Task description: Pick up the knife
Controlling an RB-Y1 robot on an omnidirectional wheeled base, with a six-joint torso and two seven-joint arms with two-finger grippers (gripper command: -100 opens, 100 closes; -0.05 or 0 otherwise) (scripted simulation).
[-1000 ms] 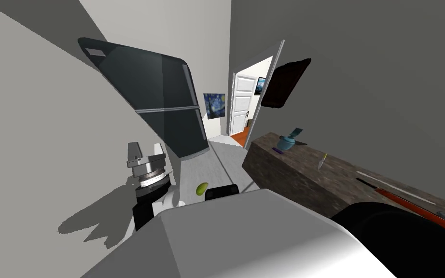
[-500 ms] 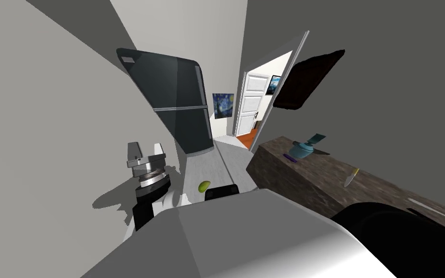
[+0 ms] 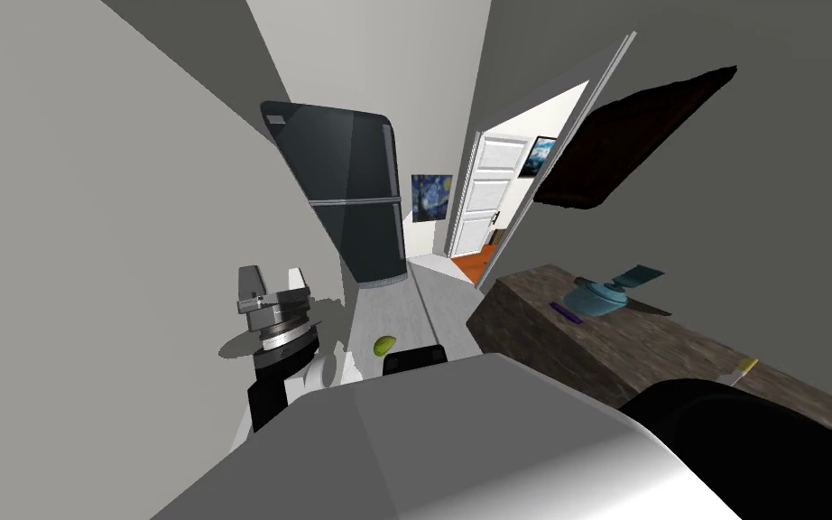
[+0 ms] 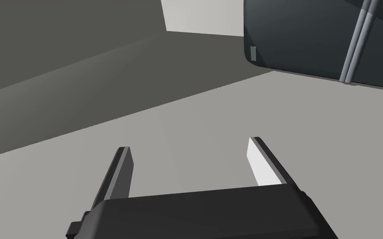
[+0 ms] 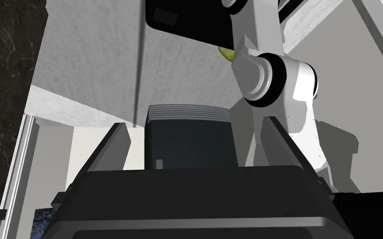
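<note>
a dark stone counter (image 3: 568, 348) runs down the right of our head view, the knife (image 3: 741, 369) lying on it, well apart from our left gripper (image 3: 273, 273). left wrist view: jaws wide apart, empty. right wrist view: our right gripper (image 5: 197, 121) likewise.

No readable text, brand, number, sign. Small grey plate (image 4: 253, 53) on dark fridge (image 4: 319, 37): nothing legible.
</note>
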